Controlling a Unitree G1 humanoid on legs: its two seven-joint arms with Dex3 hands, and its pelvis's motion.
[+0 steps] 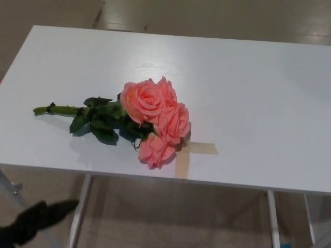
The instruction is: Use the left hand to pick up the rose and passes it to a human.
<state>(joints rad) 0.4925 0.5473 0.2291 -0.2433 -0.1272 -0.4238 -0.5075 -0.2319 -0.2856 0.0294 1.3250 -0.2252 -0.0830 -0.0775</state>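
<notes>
1. Left robot hand [32, 221]: visible only as a dark shape at the lower left corner of the head view, below the near edge of the worktop [248, 82] and well apart from the flowers. It holds nothing. Whether its fingers are spread or closed cannot be told from this view.
2. Right robot hand: not in view.
3. Rose [150, 121]: a small bunch of pink blooms lying flat on the white worktop, near its front edge and left of centre. The green stem [54, 109] runs out toward the picture's left, with dark leaves [98, 124] between the stem end and the blooms.
4. Adjacent marking: a cross of pale tape [189, 152] lies on the worktop, with the lowest bloom touching or overlapping its left arm.
5. Person: no person, hand or sleeve is visible.
6. Progress, as judged: the task is at its start. No contact with the rose, no lift, no handover.
7. Remaining, as judged: bring the left robot hand up over the worktop edge, close on the stem, which points toward that side and looks the easiest part to take, then lift and offer the rose to a person.
</notes>
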